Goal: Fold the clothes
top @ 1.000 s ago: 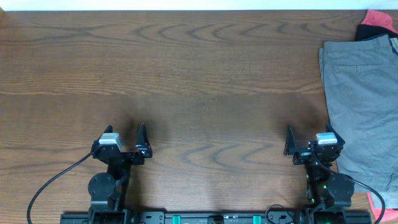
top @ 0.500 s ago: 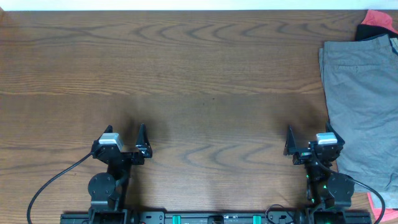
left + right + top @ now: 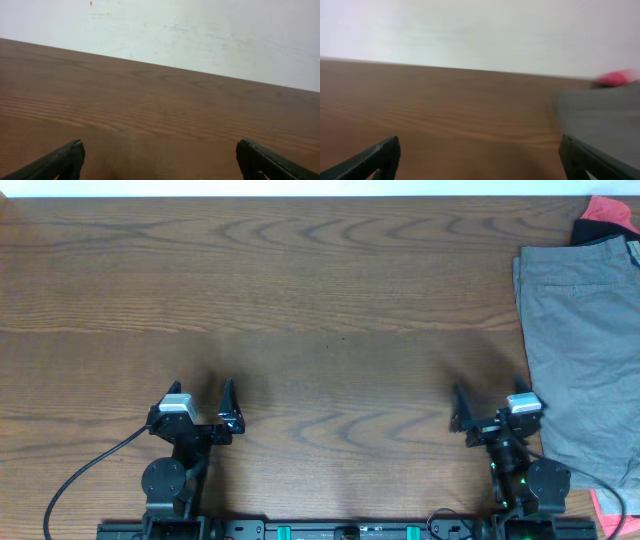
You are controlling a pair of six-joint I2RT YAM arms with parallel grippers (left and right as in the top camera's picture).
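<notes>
Grey-khaki cotton shorts lie at 2 o'clock from the right gripper (the nearer one), long axis 12-to-6; it and the left gripper gape wide, empty.

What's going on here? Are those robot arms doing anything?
The right one is just starting to move. Both robot arms are at the near edge of the table, the left tool and right tool open and empty. The grey-khaki shorts lie spread out on the right side, untouched, with a coral-red and black piece peeking out behind them. The right tool is nearer.

Grey-khaki shorts partly beyond right edge
</notes>
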